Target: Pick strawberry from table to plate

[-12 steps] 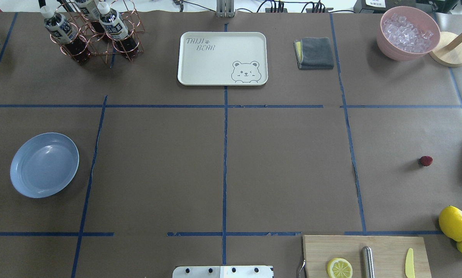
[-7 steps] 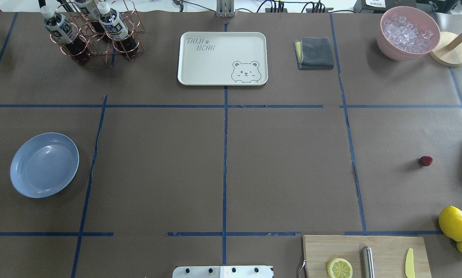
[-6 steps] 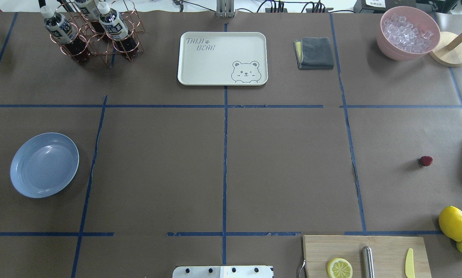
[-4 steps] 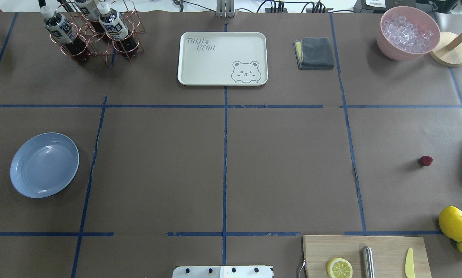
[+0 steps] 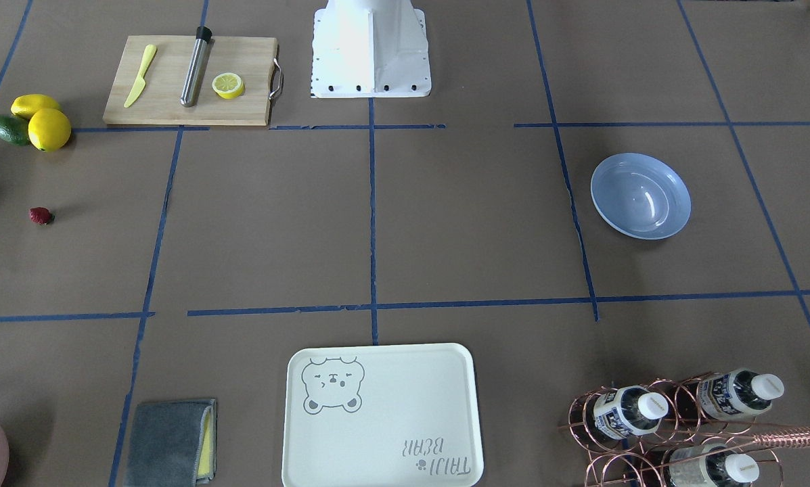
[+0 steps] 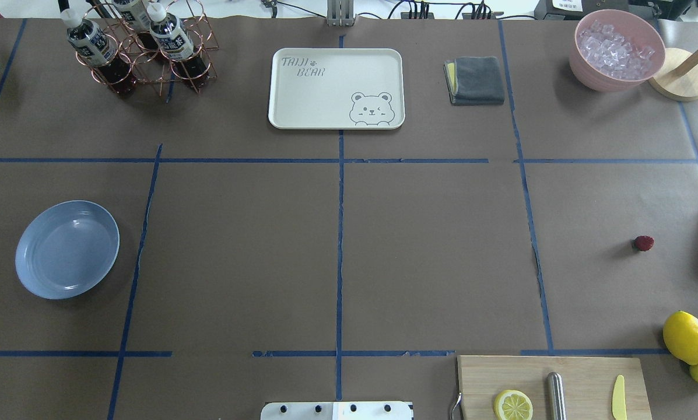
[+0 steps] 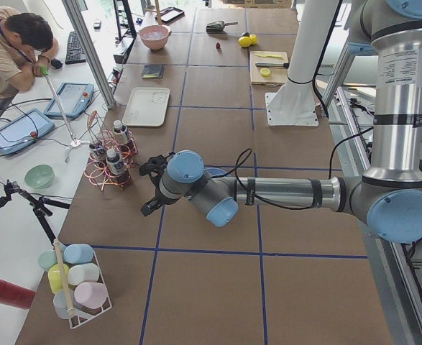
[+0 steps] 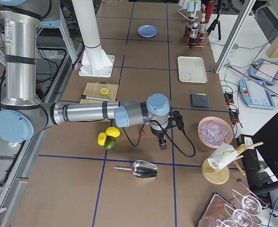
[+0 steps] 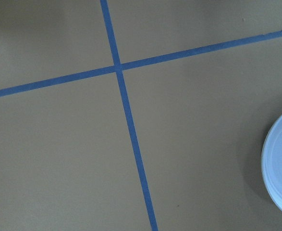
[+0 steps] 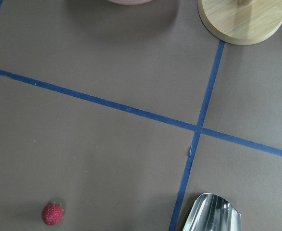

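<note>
The strawberry [image 6: 644, 243] lies small and dark red on the table [image 6: 430, 251] at the far right, also seen in the front view [image 5: 40, 216] and at the lower left of the right wrist view [image 10: 53, 214]. The light-blue plate [image 6: 67, 249] sits at the far left with nothing in it [image 5: 641, 195], and its rim shows in the left wrist view [image 9: 280, 168]. My left gripper [image 7: 149, 207] hangs beside the plate. My right gripper [image 8: 163, 144] hangs over the table's right end near the lemons. Both show only in side views, and both are open.
A cream bear tray [image 6: 337, 87], bottle rack [image 6: 139, 52], grey cloth [image 6: 476, 80] and pink ice bowl [image 6: 617, 49] line the far edge. Lemons [image 6: 686, 337] and a cutting board [image 6: 553, 385] sit near right. A metal scoop [image 8: 143, 169] lies beyond the lemons. A person [image 7: 9, 50] sits off-table.
</note>
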Tool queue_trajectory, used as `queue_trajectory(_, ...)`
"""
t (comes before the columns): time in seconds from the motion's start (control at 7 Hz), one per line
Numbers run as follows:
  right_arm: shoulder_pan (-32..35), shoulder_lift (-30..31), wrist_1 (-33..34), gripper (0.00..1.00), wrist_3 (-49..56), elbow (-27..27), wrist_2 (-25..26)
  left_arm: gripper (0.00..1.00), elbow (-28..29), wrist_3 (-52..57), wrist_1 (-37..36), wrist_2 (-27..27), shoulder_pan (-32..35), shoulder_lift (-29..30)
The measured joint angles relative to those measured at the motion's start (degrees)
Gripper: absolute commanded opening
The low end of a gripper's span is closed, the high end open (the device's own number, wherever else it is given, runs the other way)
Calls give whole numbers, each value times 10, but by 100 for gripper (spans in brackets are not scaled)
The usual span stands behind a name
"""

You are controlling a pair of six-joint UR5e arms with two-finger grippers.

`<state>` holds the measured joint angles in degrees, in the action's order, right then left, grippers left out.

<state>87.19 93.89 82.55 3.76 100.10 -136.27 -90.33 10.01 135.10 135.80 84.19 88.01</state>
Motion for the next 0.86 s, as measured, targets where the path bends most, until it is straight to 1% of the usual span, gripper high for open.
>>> queue_trajectory(0.14,0,-3,0,100,0,-2,0,100,10,-12,33,2,-14,-1)
queue_trajectory(0.29,0,-4,0,100,0,-2,0,100,22,-50,65,2,-44,-4)
queue_trajectory(0.43,0,-4,0,100,-1,-2,0,80,38,-127,90,-3,-83,-9)
queue_trajectory(0.57,0,-3,0,100,-2,-5,0,64,45,-222,124,-28,-123,-20)
queue_trajectory(0.71,0,-2,0,100,-2,-6,-1,62,49,-331,173,-64,-164,-38)
queue_trajectory(0.86,0,-1,0,100,-3,-6,-1,62,55,-425,223,-87,-198,-55)
